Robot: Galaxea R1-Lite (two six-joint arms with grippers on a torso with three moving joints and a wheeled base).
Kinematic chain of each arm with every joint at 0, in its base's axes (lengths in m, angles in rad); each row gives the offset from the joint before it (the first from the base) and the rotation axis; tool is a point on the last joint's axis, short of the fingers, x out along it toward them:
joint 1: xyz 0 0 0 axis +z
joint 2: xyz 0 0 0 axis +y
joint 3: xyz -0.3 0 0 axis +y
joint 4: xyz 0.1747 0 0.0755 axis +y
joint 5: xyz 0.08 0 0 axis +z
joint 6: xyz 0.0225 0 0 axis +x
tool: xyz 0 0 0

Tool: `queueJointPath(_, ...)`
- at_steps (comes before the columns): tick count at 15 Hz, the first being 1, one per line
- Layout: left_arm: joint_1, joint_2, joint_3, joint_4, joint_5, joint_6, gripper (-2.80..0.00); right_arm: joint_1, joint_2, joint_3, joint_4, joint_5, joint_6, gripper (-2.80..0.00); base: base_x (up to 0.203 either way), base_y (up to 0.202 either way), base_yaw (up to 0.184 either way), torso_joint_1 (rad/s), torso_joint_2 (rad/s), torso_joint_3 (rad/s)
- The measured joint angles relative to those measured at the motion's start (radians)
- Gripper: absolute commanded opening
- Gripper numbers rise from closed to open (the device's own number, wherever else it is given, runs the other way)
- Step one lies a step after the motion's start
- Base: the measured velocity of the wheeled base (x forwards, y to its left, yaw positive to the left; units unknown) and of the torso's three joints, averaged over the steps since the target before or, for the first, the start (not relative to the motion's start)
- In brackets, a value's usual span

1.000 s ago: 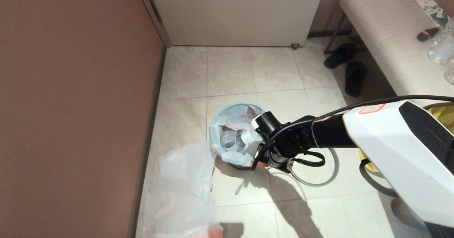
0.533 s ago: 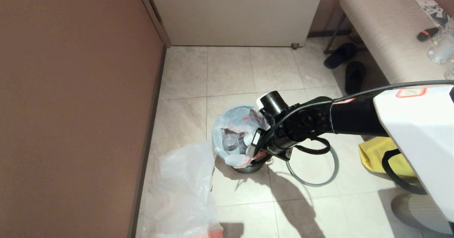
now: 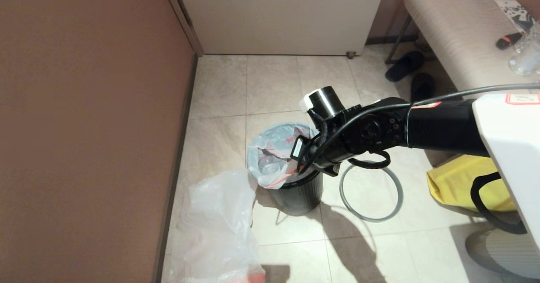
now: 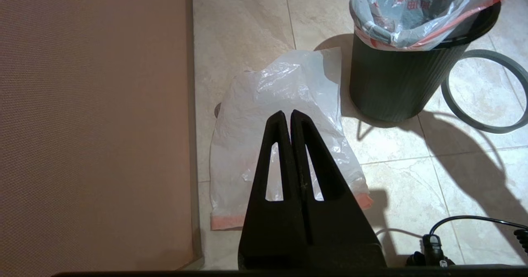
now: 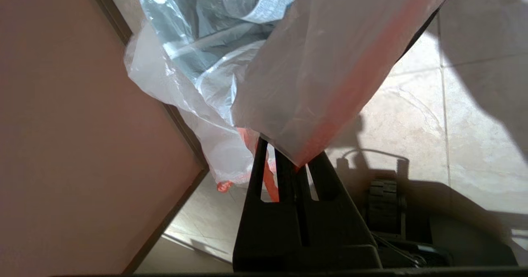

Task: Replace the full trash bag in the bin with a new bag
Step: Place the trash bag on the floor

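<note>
Your right claw (image 5: 291,155) is clenched on the orange-red hem of the full trash bag (image 3: 272,158), which sits in the bin (image 3: 297,192) with its rim pulled up. Beside the bin lies the grey ring (image 3: 371,192); on the bin's other side, the new bag (image 4: 284,128) lies flat beneath your clenched, empty left claw (image 4: 287,116).

The claw (image 3: 304,165) sits at the bin's (image 3: 297,194) right rim, pinching the full bag (image 3: 270,160) inside. New bag (image 3: 219,228) lies to its left, ring (image 3: 371,190) to its right.
</note>
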Motion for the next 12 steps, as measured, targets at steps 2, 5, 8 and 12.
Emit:
queueJointPath(2, 0.0, 0.0, 0.0, 0.0, 0.0, 0.0, -2.8, -0.01, -0.01, 0.036, 0.014, -0.001, 0.002, -2.8, 0.0, 0.0, 0.0, 0.0, 0.0, 0.0)
queueJointPath(5, 0.0, 0.0, 0.0, 0.0, 0.001, 0.0, -2.8, -0.046, -0.018, 0.113, 0.02, -0.025, 0.006, -2.8, 0.0, 0.0, 0.0, 0.0, 0.0, 0.0)
queueJointPath(8, 0.0, 0.0, 0.0, 0.0, 0.0, 0.0, -2.8, -0.112, -0.029, 0.207, 0.015, -0.014, 0.023, -2.8, 0.0, 0.0, 0.0, 0.0, 0.0, 0.0)
queueJointPath(12, 0.0, 0.0, 0.0, 0.0, 0.0, 0.0, -2.8, -0.155, -0.008, 0.236, 0.021, 0.057, 0.047, -2.8, 0.0, 0.0, 0.0, 0.0, 0.0, 0.0)
